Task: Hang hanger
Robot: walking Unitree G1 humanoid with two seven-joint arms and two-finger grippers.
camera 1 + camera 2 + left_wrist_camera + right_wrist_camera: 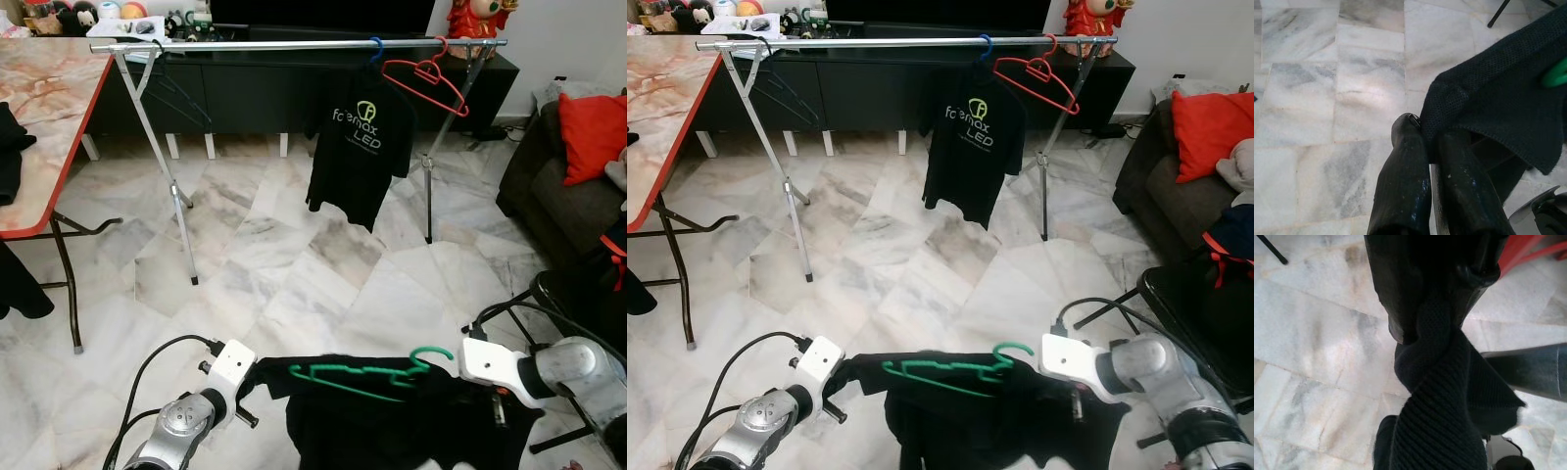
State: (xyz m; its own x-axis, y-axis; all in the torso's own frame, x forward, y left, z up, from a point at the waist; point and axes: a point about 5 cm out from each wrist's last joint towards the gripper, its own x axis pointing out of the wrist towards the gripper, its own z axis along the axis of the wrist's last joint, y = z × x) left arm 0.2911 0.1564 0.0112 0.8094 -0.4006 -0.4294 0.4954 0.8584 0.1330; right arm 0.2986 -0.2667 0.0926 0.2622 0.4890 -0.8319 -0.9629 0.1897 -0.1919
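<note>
A green hanger (367, 377) sits inside the neck of a black shirt (392, 431), its hook (431, 354) pointing right. The shirt is stretched low in front of me between both arms. My left gripper (1427, 137) is shut on the shirt's left shoulder edge (1488, 93). My right gripper (1435, 328) is shut on a bunched fold of the shirt (1444, 406) at the other shoulder. Further ahead stands a silver clothes rack (294, 44). It carries a black printed T-shirt (358, 157) on a blue hanger (375, 47), a bare red hanger (426, 83) and a dark hanger (181, 93).
A marble-top table with a red edge (39, 117) stands at the left. A dark sofa with a red cushion (588, 132) is on the right, with a black metal frame (563, 294) in front of it. A black cabinet (255, 93) runs behind the rack. Marble floor (284, 274) lies between.
</note>
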